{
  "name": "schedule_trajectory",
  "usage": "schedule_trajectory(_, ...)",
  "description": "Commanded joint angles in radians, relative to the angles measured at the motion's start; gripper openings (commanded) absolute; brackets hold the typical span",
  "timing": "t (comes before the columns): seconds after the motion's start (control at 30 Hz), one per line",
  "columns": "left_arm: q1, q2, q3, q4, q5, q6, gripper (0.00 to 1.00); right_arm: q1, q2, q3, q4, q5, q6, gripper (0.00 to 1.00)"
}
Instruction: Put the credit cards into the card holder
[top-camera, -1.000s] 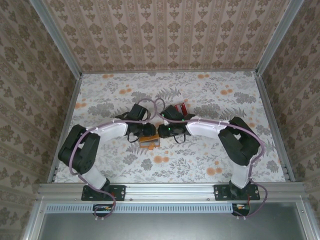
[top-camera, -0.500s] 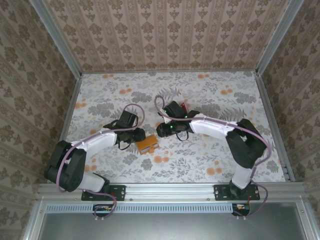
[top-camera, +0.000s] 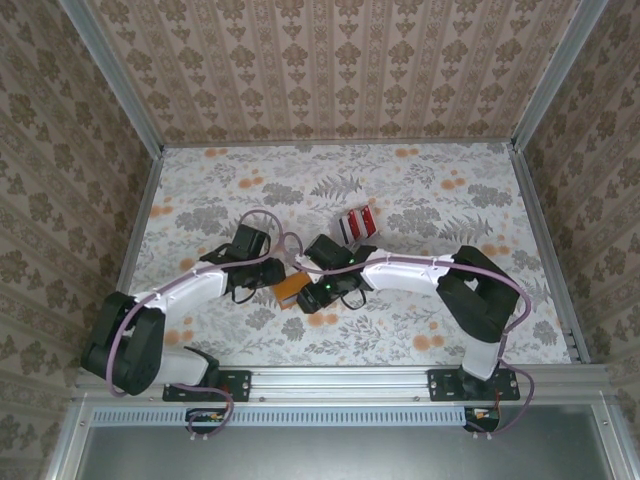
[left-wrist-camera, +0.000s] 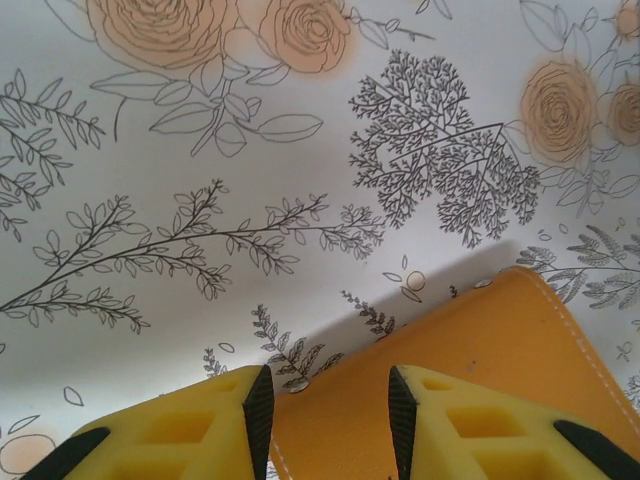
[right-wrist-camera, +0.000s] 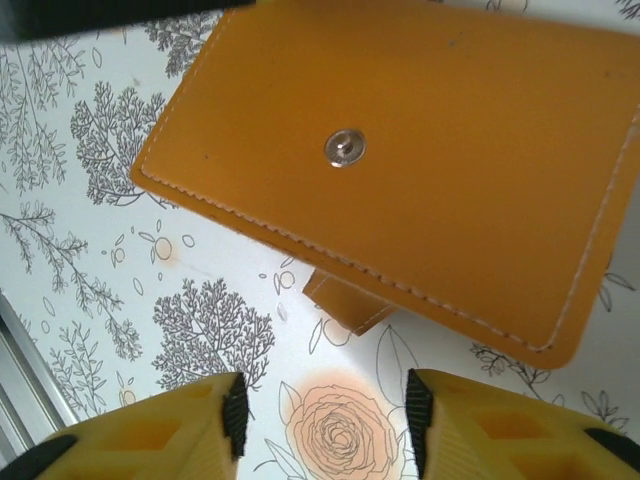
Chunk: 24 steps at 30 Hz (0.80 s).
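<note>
Card holder (top-camera: 290, 288) lies flat on the bench (top-camera: 420, 180), near-centre, betw the two tools. From the right wrist cam it looks folded shut, orange outer face up w/ the snap stud (right-wrist-camera: 344, 147) showing & a small tab (right-wrist-camera: 345, 302) poking out under one edge. Credit cards (top-camera: 357, 222) sit apart, farther back & a bit right, red and pale, packed side by side; too small to tell what carries them. Left tool (left-wrist-camera: 325, 395) is spread, a corner of the holder under the gap, nothing pinched. Right tool (right-wrist-camera: 325, 400) also spread & empty, just right of the holder. Step in hand, I'd say: get the holder open. To do it well, left should pin one edge low w/o sliding it, right catches the flap lip by the tab & lifts slow; don't shove the holder toward the cards
</note>
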<state>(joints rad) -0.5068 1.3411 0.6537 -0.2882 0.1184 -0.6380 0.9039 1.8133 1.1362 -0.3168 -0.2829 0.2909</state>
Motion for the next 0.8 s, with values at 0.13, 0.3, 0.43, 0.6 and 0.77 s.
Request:
schedule_trajectory(0.13, -0.010, 0.062, -0.005, 0.041, 0.027, -0.035, 0.38, -0.004, 0.028, 0.049, 0.037, 0.049, -0.020, 0.52)
schedule_trajectory(0.3, -0.011, 0.099, -0.005, 0.053, 0.028, -0.029, 0.38, -0.001, 0.057, 0.052, 0.098, 0.070, 0.002, 0.52)
schedule_trajectory(0.43, -0.013, 0.118, -0.011, 0.078, 0.041, -0.038, 0.38, -0.001, 0.072, 0.052, 0.102, 0.115, -0.003, 0.53)
schedule_trajectory(0.6, -0.016, 0.126, -0.011, 0.084, 0.042, -0.040, 0.38, -0.001, 0.096, 0.072, 0.088, 0.134, -0.025, 0.54)
schedule_trajectory(0.77, -0.018, 0.132, -0.006, 0.085, 0.040, -0.040, 0.38, 0.005, 0.116, 0.085, 0.108, 0.125, -0.012, 0.50)
